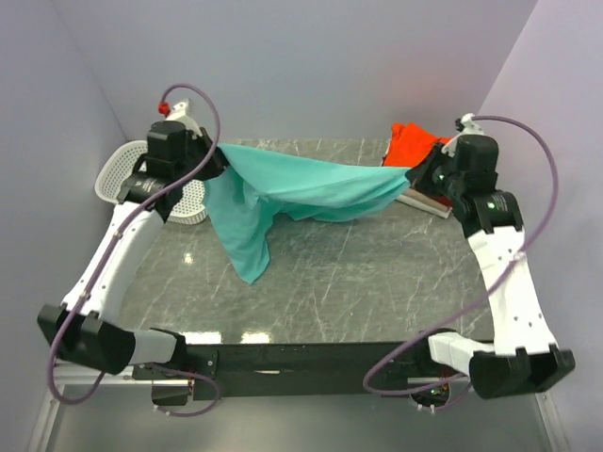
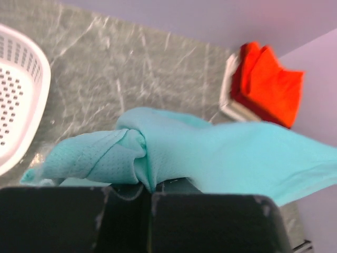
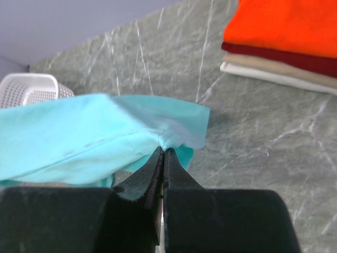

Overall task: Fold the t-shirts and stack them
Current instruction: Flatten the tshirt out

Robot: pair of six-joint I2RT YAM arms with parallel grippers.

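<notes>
Lilac walls [image 1: 311, 66] close in on a grey marbled table [image 1: 358, 282], and both arms are up over the far half of it. The left arm [image 1: 108, 254] reaches from its base at 7 o'clock up toward 10; the right arm [image 1: 509, 273] rises from 5 o'clock toward 2, elbow out and a green light [image 1: 490, 200] glowing on it.

Strung between them is the teal shirt [image 1: 301, 188], lifted off the table. Its top edge runs from 10 o'clock across to 2, sagging a little in the middle, and a long tail hangs down left of centre, its tip toward the middle of the table.

The white mesh basket [image 1: 122, 174] sits at 9 o'clock, partly behind the left arm. At 2 o'clock, just behind the right wrist, is the folded stack: orange shirt [image 3: 284, 23] on top, dark red shirt [image 3: 284, 58] under it, cream shirt [image 3: 284, 68] below. The wrist blocks part of its right side from above.

The left gripper [image 2: 147, 187] is clamped tight on a bunched teal corner. The right gripper [image 3: 162, 153] has its jaws pressed together on the hem at the other end. Purple cables [image 1: 203, 104] loop over each arm.
</notes>
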